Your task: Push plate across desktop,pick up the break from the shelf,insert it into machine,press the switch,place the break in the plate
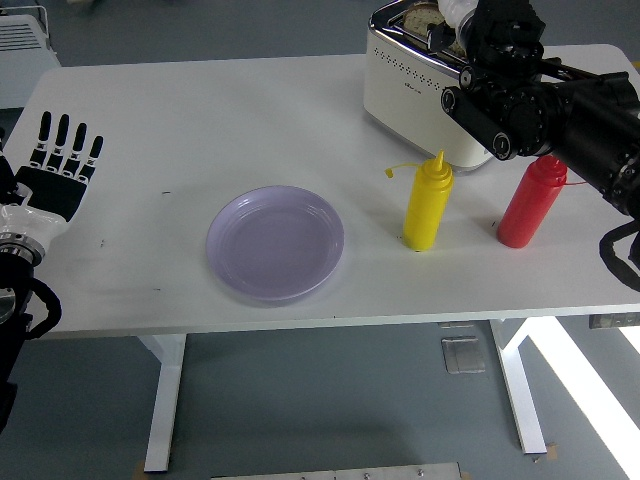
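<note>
A lilac plate lies near the front middle of the white table. At the back right stands a cream toaster, and a slice of bread sticks up from its slot. My right hand is over the right end of the toaster's top, just right of the bread. The black arm hides how the hand meets the bread. My left hand hovers over the left edge of the table, fingers straight and spread, holding nothing.
A yellow squeeze bottle and a red squeeze bottle stand in front of the toaster, right of the plate. My right forearm passes just above the red bottle's tip.
</note>
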Controlling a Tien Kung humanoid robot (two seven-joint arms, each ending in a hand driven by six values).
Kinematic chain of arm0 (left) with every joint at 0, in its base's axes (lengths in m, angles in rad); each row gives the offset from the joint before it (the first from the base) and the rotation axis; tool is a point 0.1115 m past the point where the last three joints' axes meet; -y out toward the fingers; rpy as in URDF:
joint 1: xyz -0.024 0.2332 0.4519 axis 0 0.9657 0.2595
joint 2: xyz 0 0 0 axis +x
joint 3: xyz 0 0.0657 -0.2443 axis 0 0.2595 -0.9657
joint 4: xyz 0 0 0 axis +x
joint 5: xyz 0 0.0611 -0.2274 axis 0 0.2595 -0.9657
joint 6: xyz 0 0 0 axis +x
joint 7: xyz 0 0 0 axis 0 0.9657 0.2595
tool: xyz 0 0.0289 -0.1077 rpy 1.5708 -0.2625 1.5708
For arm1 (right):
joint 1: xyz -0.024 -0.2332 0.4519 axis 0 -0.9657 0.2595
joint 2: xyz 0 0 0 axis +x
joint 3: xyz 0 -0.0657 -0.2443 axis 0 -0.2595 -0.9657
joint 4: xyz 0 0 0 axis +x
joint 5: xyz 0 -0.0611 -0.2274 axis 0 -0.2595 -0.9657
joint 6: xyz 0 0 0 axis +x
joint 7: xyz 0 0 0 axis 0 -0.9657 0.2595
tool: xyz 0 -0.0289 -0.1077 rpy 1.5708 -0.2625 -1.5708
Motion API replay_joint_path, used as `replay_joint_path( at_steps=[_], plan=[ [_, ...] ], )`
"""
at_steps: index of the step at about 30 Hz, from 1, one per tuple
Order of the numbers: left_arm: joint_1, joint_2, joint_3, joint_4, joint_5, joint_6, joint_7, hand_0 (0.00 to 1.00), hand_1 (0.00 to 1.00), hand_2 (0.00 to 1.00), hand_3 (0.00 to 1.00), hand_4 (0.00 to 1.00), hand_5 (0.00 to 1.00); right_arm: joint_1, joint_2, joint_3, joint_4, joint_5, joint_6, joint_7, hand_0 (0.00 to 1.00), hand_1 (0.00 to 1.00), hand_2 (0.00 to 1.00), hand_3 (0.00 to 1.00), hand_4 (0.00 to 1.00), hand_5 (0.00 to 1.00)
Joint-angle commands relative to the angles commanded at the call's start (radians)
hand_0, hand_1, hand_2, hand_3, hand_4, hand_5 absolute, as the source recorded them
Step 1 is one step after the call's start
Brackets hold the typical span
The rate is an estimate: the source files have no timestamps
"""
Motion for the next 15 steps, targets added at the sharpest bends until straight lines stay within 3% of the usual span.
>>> replay_joint_path(
  at_steps=[10, 11, 15],
  plan=[
    [0.003, 0.000, -0.006, 0.000, 0.001, 0.000, 0.000, 0.788, 0.722, 0.679, 0.709, 0.619, 0.998, 0.000, 0.000, 0.001, 0.016, -0.012, -0.017, -0.016, 0.364, 0.483, 0.469, 0.470, 0.434, 0.002],
    [0.004, 0.001, -0.007, 0.000, 0.001, 0.000, 0.000, 0.788, 0.722, 0.679, 0.709, 0.619, 0.998, 0.001, 0.000, 0.003, 0.019, -0.014, -0.020, -0.019, 0.351, 0.485, 0.457, 0.415, 0.347, 0.002],
    [0.007, 0.001, -0.011, 0.000, 0.001, 0.001, -0.001, 0.788, 0.722, 0.679, 0.709, 0.619, 0.998, 0.003, 0.000, 0.022, 0.035, -0.025, -0.033, -0.029, 0.351, 0.485, 0.457, 0.415, 0.347, 0.002]
  ],
)
